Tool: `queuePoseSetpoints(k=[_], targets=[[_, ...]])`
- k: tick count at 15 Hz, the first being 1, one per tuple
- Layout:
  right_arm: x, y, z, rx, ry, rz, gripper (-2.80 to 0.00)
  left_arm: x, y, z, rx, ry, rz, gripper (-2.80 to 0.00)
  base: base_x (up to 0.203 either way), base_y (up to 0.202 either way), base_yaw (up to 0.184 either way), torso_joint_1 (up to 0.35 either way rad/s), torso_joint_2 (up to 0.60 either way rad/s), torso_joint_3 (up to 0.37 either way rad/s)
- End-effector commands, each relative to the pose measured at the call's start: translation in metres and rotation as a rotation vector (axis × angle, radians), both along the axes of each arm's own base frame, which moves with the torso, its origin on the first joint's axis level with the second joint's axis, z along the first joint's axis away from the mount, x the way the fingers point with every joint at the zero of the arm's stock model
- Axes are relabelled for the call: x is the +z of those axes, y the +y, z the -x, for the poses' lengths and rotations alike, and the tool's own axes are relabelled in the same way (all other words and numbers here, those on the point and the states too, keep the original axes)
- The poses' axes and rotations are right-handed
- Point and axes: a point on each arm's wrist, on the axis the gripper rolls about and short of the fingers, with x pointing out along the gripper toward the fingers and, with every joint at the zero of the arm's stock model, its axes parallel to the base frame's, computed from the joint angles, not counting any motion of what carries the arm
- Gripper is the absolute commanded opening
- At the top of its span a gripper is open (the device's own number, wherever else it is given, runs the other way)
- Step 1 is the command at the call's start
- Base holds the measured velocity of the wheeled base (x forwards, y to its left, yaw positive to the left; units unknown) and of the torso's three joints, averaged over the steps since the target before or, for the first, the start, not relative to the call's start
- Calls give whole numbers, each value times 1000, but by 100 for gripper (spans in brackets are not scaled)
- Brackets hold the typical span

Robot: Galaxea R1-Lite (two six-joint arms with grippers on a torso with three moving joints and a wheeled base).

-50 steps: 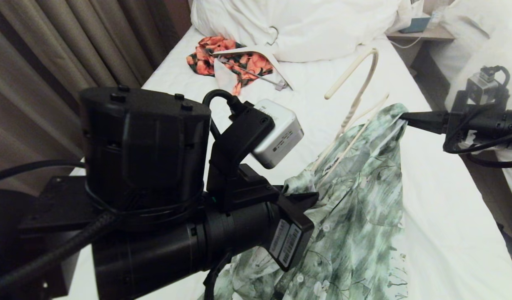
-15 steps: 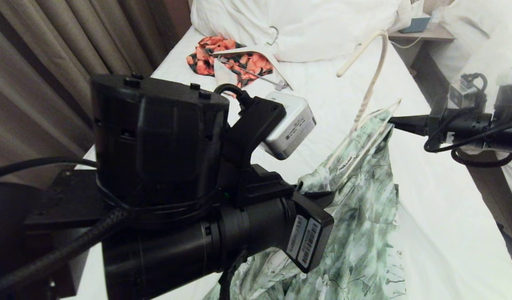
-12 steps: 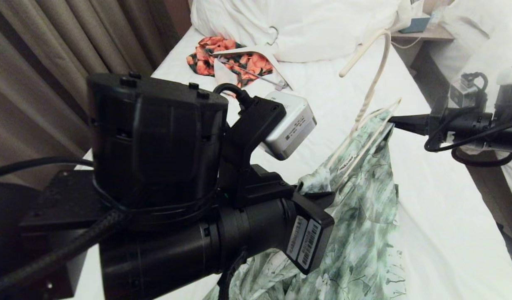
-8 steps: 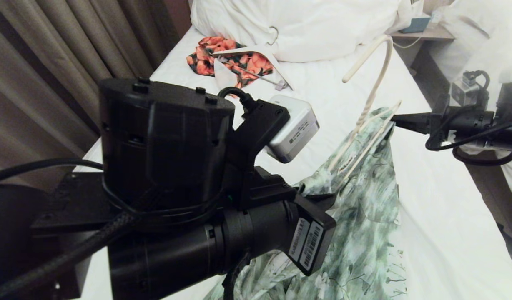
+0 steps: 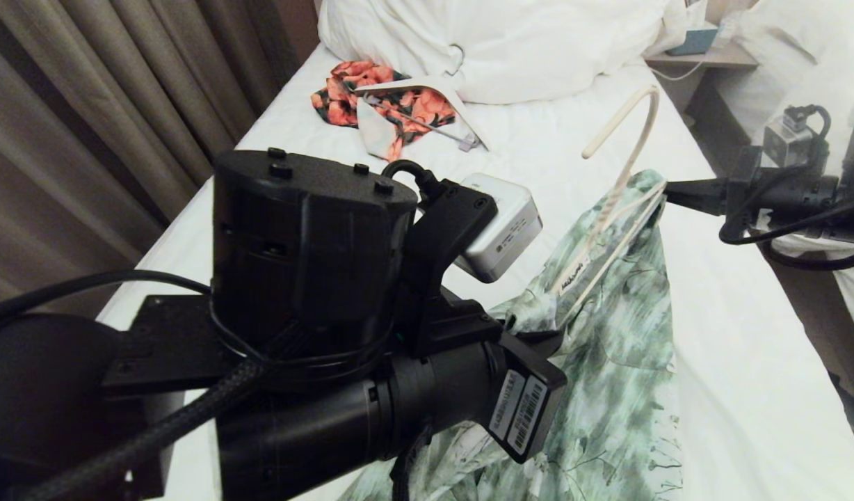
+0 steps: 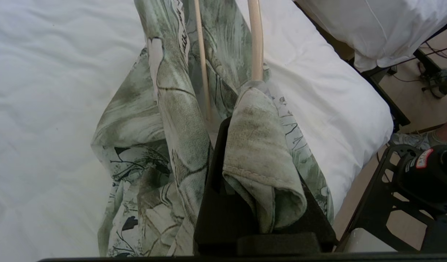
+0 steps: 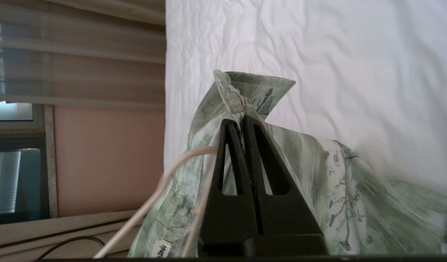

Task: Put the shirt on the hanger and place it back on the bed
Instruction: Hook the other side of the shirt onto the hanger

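Both hands are holding the shirt (image 5: 608,327) above the bed (image 5: 747,390), left hand (image 6: 256,203) and right hand (image 7: 241,123) each clamped on fabric; the hanger (image 5: 625,160) is slanting inside, hook pointing toward the pillows.

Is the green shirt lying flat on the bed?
No. The shirt is held up bunched between both grippers, its lower part draping onto the bed.

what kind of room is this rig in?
Likely a hotel-style twin bedroom: a bed with a plain white sheet and white duvet, a second white bed beyond a small nightstand, and heavy floor-length curtains alongside.
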Motion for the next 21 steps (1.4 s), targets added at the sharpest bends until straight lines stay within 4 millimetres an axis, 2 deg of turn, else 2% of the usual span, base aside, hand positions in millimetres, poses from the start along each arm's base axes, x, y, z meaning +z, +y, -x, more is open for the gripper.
queuePoseSetpoints(k=[1,9,12,18,20,21], targets=[[8,0,4,5,-25,-2,-280,-3,-2,0,-1,4,-7,-280,0,0,0,0,0,0],[24,6,18,25,-73,-1,-280,-7,-6,2,-15,11,-20,-280,0,0,0,0,0,0],[40,21,35,73,-100,-1,-280,-10,-9,2,-20,15,-28,-280,0,0,0,0,0,0],[81,51,86,192,-155,-9,-280,-7,-11,4,-20,14,29,-280,0,0,0,0,0,0],[81,52,88,192,-148,-4,-280,-7,-11,4,-22,7,39,-280,0,0,0,0,0,0],[79,46,85,162,-126,0,-280,-7,-11,5,-23,8,41,-280,0,0,0,0,0,0]])
